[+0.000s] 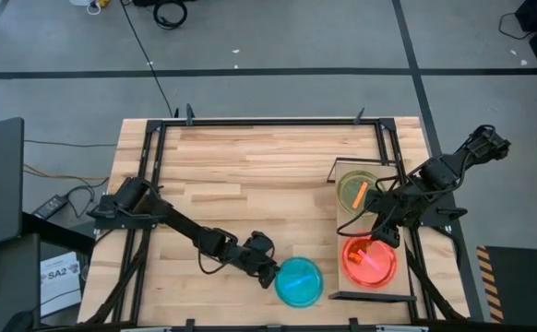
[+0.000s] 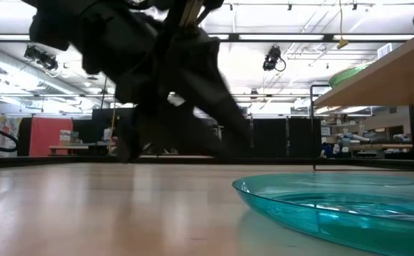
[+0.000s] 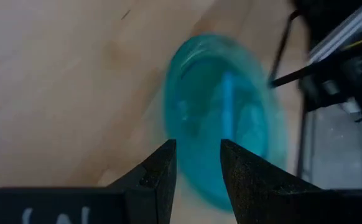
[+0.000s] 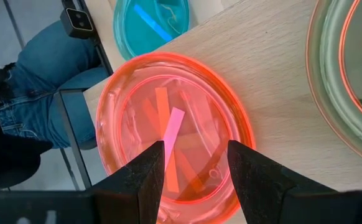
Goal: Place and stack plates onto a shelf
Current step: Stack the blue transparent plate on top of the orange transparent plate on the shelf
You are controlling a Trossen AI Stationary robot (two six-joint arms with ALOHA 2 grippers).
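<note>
One teal plate lies just beside the left end effector.

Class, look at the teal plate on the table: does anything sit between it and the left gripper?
Nothing visible does. The left gripper sits right at the edge of the teal plate, jaws open toward it, with only bare table around.

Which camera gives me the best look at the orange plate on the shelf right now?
The right wrist view: the orange plate is large in the frame, rim mostly visible, with the right tool open above it. The high view shows it small, partly under that tool. The low and left wrist views miss it.
</note>
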